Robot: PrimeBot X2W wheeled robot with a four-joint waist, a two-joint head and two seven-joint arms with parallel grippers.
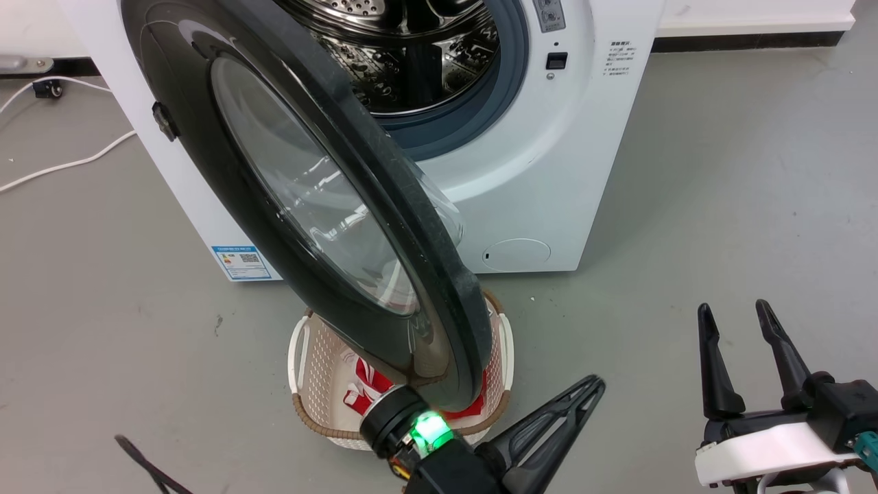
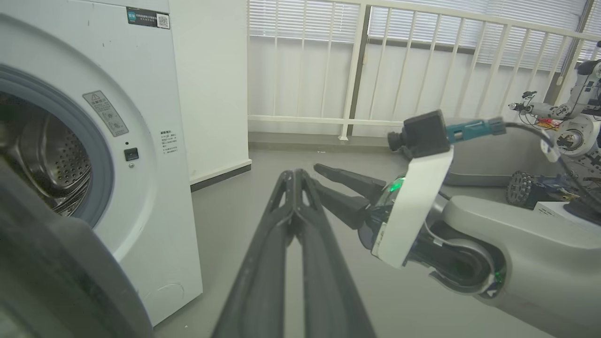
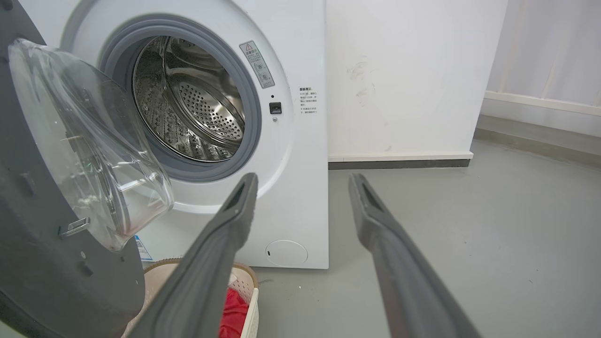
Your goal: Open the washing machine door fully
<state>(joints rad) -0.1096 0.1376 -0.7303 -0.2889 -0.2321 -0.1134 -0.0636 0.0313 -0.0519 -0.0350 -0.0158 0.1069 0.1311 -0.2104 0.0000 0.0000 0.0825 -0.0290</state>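
Observation:
The washing machine (image 1: 549, 171) is a white box with its steel drum (image 1: 411, 55) exposed. The washing machine door (image 1: 322, 206), a black disc with a clear glass bowl, stands swung out towards me, edge-on. My left gripper (image 1: 593, 383) is shut on nothing, just right of the door's lower rim, and its wrist lies close under that rim. In the left wrist view the shut left gripper (image 2: 293, 174) points past the machine, with the door's rim (image 2: 56, 272) at lower left. My right gripper (image 1: 732, 310) is open above the floor, well right of the door. The right wrist view has the right gripper (image 3: 303, 180) open, facing the drum (image 3: 197, 103) and the door's glass bowl (image 3: 84, 141).
A cream laundry basket (image 1: 305, 384) holding red cloth (image 1: 370, 384) sits on the floor under the door. A white cable (image 1: 62, 165) runs over the floor at the left. Bare grey floor (image 1: 720, 206) lies right of the machine, with a white railing (image 2: 375, 70) and another robot (image 2: 573, 126) beyond.

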